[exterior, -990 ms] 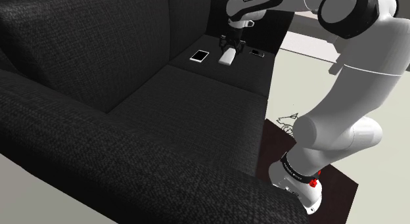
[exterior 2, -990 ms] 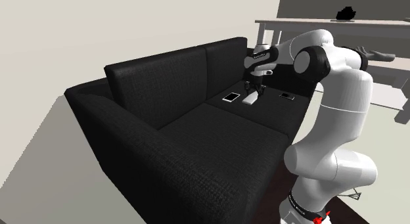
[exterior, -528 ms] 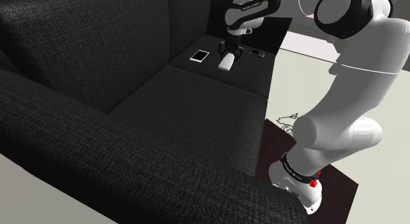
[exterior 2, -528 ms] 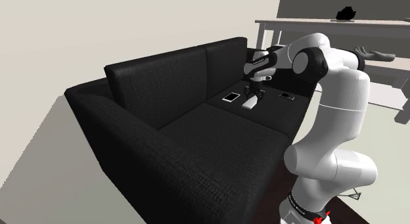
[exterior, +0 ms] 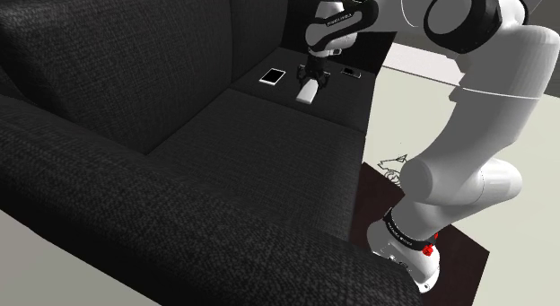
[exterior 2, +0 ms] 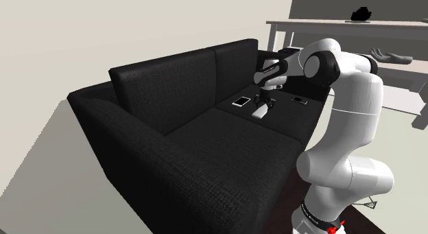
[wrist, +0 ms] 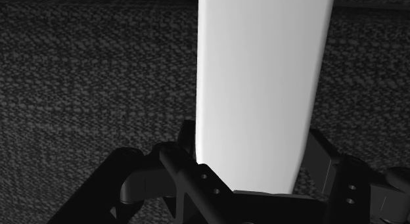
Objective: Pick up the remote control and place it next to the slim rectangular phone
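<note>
My black two-finger gripper [exterior: 311, 76] was pinching a plain white remote control [exterior: 308, 91] by one end. Its fingers [wrist: 176, 157] pressed on the two long edges, and the rest of the long flat body stuck out beyond them. The remote control hung just over the seat of a black sofa [exterior: 135, 98], just beside a white-rimmed phone [exterior: 272, 76] lying flat on the cushion. A dark phone [exterior: 352, 72] lay farther from the white-rimmed phone, beyond the remote. I could not tell which of the two slim phones the task meant. I judged the remote to be light and stiff, with a smooth, featureless shell that could slip or swing in an end grip like mine. A hold nearer its middle, across the narrow width, would have balanced it better. The soft, coarse-woven seat should have let me set it down gently.
</note>
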### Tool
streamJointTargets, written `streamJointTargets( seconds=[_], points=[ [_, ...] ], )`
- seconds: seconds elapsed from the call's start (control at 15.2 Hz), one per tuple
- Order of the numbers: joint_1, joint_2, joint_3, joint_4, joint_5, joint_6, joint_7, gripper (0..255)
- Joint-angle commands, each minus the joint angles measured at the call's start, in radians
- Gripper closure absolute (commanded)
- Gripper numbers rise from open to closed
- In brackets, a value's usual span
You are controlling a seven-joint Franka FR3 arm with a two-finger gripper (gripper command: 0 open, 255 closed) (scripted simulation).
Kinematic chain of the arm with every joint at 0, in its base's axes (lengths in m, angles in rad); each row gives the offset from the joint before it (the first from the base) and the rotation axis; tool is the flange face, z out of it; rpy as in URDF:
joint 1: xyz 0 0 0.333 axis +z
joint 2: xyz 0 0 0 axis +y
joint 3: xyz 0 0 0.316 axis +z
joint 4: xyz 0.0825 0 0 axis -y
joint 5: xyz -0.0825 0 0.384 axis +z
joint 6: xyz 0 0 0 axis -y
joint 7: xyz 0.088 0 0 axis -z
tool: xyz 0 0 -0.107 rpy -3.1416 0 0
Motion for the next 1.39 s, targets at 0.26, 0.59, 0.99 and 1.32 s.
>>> streamJointTargets(
  seconds=[0.26,0.59,0.99,1.32],
  points=[
    [0.0,0.0,0.0,-0.001,0.0,0.002,0.0,255],
    [0.0,0.0,0.0,-0.001,0.0,0.002,0.0,0],
    [-0.006,-0.054,0.01,0.056,0.024,-0.106,-0.016,0],
    [-0.006,-0.054,0.01,0.056,0.024,-0.106,-0.016,0]
  ],
)
